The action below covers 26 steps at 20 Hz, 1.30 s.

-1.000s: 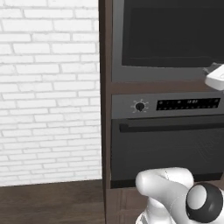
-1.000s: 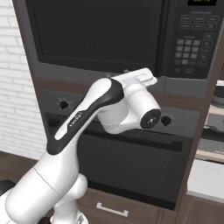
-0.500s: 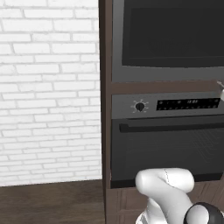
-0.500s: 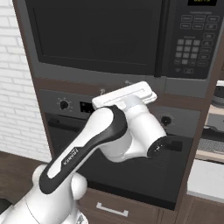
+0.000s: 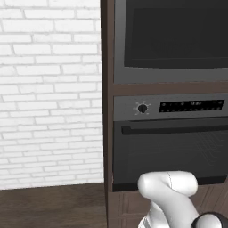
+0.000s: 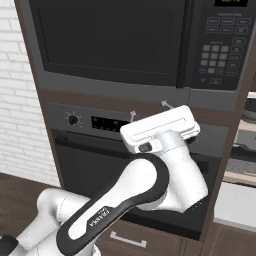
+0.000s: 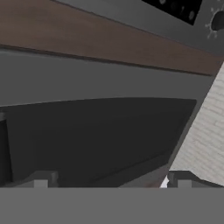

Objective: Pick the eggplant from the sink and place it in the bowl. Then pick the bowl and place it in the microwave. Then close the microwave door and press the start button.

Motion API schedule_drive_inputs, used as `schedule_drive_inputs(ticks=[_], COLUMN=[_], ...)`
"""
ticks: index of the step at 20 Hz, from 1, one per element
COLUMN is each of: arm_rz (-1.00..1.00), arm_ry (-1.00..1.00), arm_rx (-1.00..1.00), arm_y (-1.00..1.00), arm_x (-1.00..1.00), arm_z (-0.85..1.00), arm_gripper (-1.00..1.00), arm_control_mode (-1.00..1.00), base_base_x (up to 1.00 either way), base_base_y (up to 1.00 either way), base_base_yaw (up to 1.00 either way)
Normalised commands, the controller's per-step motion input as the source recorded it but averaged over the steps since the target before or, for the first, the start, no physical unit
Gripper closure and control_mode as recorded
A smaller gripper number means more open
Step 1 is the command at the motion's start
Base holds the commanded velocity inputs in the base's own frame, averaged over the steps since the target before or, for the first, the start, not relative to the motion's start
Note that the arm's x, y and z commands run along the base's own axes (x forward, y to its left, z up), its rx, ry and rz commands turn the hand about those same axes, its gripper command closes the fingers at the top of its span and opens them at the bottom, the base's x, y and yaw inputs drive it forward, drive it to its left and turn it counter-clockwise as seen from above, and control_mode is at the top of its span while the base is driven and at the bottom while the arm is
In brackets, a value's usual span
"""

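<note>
The microwave door (image 6: 107, 42) is shut, flush with the front of the microwave (image 6: 210, 87), which is built into a dark cabinet column. In the left base view the door (image 5: 176, 40) fills the upper right of the picture. The keypad (image 6: 216, 45) sits on the right side of the microwave front, beside the door.

The pincer (image 6: 148, 111) stands below the door, in front of the brown trim strip (image 6: 100, 100) that separates the microwave from the oven (image 6: 90, 165). Its two fingertips (image 6: 164, 104) point up and toward the cabinet, reaching near the lower edge of the microwave frame; whether they touch it cannot be told. The jaws are spread wide apart with nothing between them. The white hand body lies crosswise just below the fingertips, with the arm folding down and to the left.

In the hand view the picture is rolled over: the door (image 7: 96, 140) occupies the lower middle, the trim strip (image 7: 109, 43) runs across above it, and the oven knob (image 7: 218, 19) appears at the top right. The two fingertips (image 7: 41, 179) stand far apart at the bottom corners.

The oven carries a knob (image 6: 73, 119), a display (image 6: 107, 122) and a bar handle (image 5: 173, 128). A white brick wall (image 5: 49, 93) lies left of the cabinet, above a dark wood floor (image 5: 49, 207).
</note>
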Motion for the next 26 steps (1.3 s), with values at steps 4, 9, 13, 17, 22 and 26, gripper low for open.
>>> schedule_drive_inputs(ticks=[4, 9, 13, 17, 22, 26], arm_rz=[-0.01, 0.0, -0.01, -0.02, -0.02, -0.01], arm_ry=[-0.21, -0.12, -0.03, 0.0, 0.0, 0.0], arm_rx=[0.0, -0.02, -0.04, -0.01, 0.0, 0.0], arm_y=[-0.59, -0.42, -0.44, -0.55, -0.55, -0.36], arm_x=[0.28, 0.32, 0.26, 0.24, 0.33, 0.49], arm_z=[0.01, 0.14, 0.28, 0.17, 0.0, -0.05], arm_gripper=[-1.0, -1.0, -1.0, -1.0, -1.0, -1.0], arm_control_mode=[-1.0, -1.0, -1.0, -1.0, -1.0, -1.0], base_base_x=[0.0, 0.0, 0.0, 0.0, 0.0, 0.0], base_base_y=[0.0, 0.0, 0.0, 0.0, 0.0, 0.0], base_base_yaw=[0.0, 0.0, 0.0, 0.0, 0.0, 0.0])
